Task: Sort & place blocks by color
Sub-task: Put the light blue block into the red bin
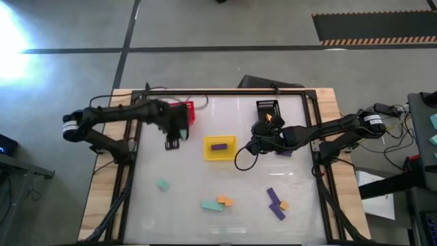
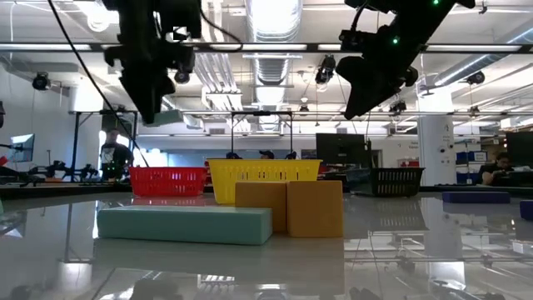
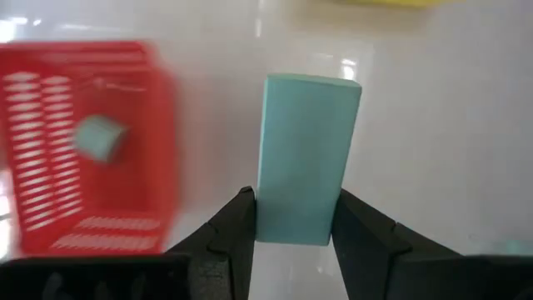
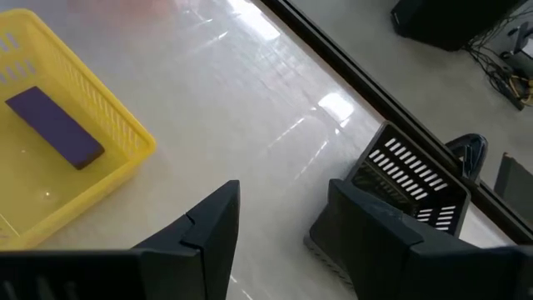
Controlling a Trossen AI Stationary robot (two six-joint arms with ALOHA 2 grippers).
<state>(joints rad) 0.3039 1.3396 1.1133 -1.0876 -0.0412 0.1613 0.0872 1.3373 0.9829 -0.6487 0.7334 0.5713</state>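
The left gripper (image 3: 291, 221) squeezes a teal block (image 3: 306, 158) between its fingers, just beside the red basket (image 3: 83, 146), which holds another teal block (image 3: 100, 137). A purple block (image 4: 54, 125) lies in the yellow basket (image 4: 125, 125). The right gripper (image 4: 279, 221), near the black basket (image 4: 408, 179), has its fingers apart and empty.
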